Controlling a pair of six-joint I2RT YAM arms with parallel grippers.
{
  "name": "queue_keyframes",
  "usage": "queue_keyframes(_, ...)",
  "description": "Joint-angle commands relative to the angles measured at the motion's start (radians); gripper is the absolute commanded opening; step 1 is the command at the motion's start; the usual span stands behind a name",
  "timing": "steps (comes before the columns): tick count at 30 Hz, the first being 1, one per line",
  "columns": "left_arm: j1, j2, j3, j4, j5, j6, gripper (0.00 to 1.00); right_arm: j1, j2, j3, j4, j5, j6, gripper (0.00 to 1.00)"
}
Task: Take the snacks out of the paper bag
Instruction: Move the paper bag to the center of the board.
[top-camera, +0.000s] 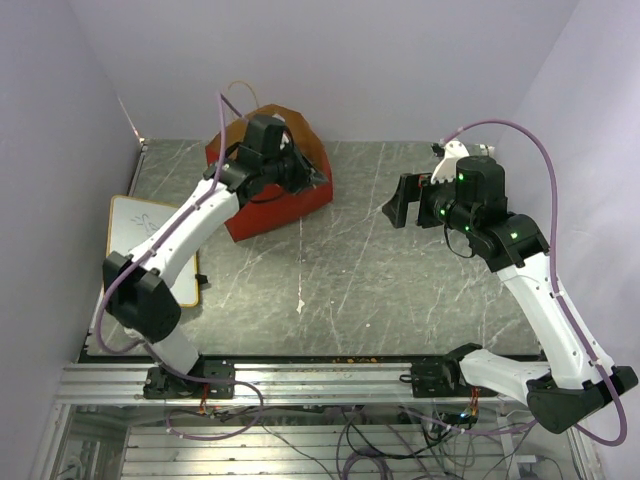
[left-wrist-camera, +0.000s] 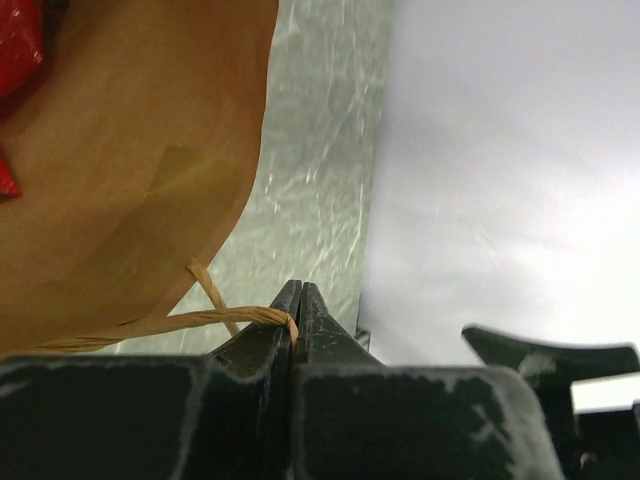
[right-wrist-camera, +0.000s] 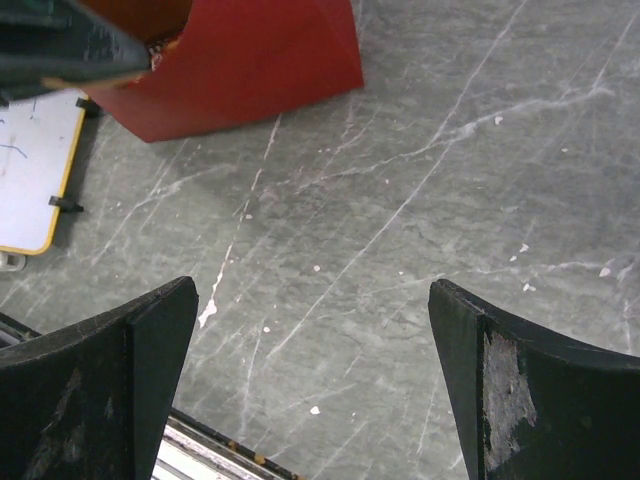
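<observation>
The left gripper (left-wrist-camera: 297, 300) is pinched shut on the twisted handle (left-wrist-camera: 180, 322) of the red paper bag (top-camera: 270, 215), which stands at the back, a little left of centre, on the grey table (top-camera: 400, 290). The right gripper (right-wrist-camera: 312, 295) hovers wide open, well apart.

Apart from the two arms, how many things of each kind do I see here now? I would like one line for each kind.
red paper bag: 1
yellow-framed whiteboard: 1
red snack bag, only partly seen inside the paper bag: 1
Total: 3; more snacks may be hidden in the bag.
</observation>
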Motion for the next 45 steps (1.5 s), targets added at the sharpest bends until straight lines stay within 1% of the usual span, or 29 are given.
queue_keyframes(1,-0.05,-0.159,-0.115,-0.009,0.009,-0.009,0.07,0.002,0.0,0.003,0.041,-0.038,0.015,1.0)
queue_keyframes(4,-0.06,-0.26,-0.213,-0.046,0.005,-0.015,0.07,0.002,0.03,0.019,0.053,-0.078,0.017,1.0)
queue_keyframes(11,-0.06,-0.454,-0.316,-0.279,-0.012,0.044,0.07,0.019,0.13,0.047,0.117,-0.2,0.039,1.0)
queue_keyframes(15,-0.059,-0.567,-0.386,-0.397,-0.041,0.05,0.07,0.066,0.211,0.096,0.153,-0.212,0.039,1.0)
queue_keyframes(19,-0.059,-0.662,-0.448,-0.466,-0.044,0.05,0.07,0.102,0.298,0.156,0.192,-0.211,0.043,1.0)
queue_keyframes(23,-0.059,-0.694,-0.39,-0.628,-0.109,0.103,0.07,0.117,0.406,0.225,0.25,-0.232,0.069,1.0)
queue_keyframes(25,-0.059,-0.695,-0.351,-0.682,-0.145,0.12,0.07,0.12,0.471,0.273,0.275,-0.236,0.085,1.0)
queue_keyframes(29,-0.059,-0.69,-0.312,-0.719,-0.197,0.152,0.07,0.125,0.623,0.431,0.299,-0.245,0.101,0.98)
queue_keyframes(33,-0.059,-0.624,-0.243,-0.781,-0.273,0.218,0.07,0.127,0.773,0.6,0.307,-0.191,0.073,0.97)
queue_keyframes(35,-0.058,-0.595,-0.197,-0.794,-0.317,0.256,0.07,0.126,0.867,0.695,0.302,-0.184,0.058,0.94)
queue_keyframes(37,-0.057,-0.564,-0.155,-0.8,-0.34,0.293,0.07,0.126,0.95,0.818,0.267,-0.178,0.029,0.89)
queue_keyframes(39,-0.058,-0.541,-0.13,-0.811,-0.358,0.321,0.07,0.126,1.012,0.907,0.246,-0.182,0.016,0.79)
queue_keyframes(40,-0.058,-0.533,-0.119,-0.814,-0.362,0.336,0.07,0.126,1.026,0.926,0.25,-0.189,0.013,0.74)
queue_keyframes(43,-0.058,-0.507,-0.075,-0.833,-0.392,0.376,0.07,0.125,1.028,0.928,0.299,-0.191,0.017,0.37)
queue_keyframes(45,-0.056,-0.499,-0.05,-0.839,-0.412,0.377,0.07,0.124,1.009,0.936,0.291,-0.165,0.022,0.18)
